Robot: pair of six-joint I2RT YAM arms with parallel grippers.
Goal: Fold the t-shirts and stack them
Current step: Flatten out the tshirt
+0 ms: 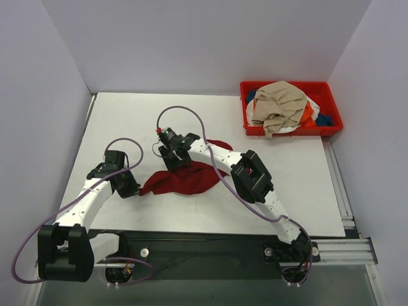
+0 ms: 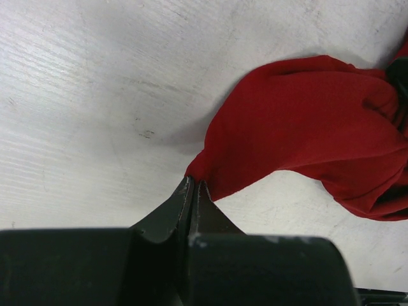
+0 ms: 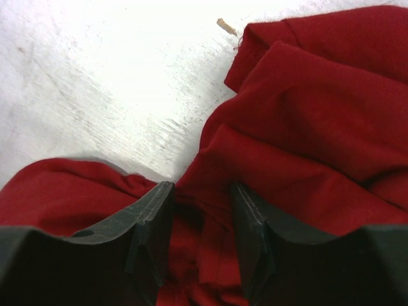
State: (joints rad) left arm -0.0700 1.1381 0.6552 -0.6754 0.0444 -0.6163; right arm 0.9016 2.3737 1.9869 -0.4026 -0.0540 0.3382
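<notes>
A dark red t-shirt (image 1: 185, 180) lies crumpled on the white table, in front of the middle. My left gripper (image 1: 136, 190) is at its left tip. In the left wrist view the gripper (image 2: 194, 183) is shut on a corner of the red shirt (image 2: 306, 121). My right gripper (image 1: 180, 162) is down on the top of the shirt. In the right wrist view it (image 3: 203, 194) is open, jaws apart, with folds of the red shirt (image 3: 306, 127) bunched between them. A tan t-shirt (image 1: 277, 105) lies on top of orange (image 1: 308, 113), white and blue (image 1: 324, 119) cloth.
A red plastic bin (image 1: 290, 132) at the back right corner of the table holds the tan, orange, white and blue shirts. White walls stand to the left, back and right. A small tan scrap (image 3: 225, 26) lies on the table near the red shirt.
</notes>
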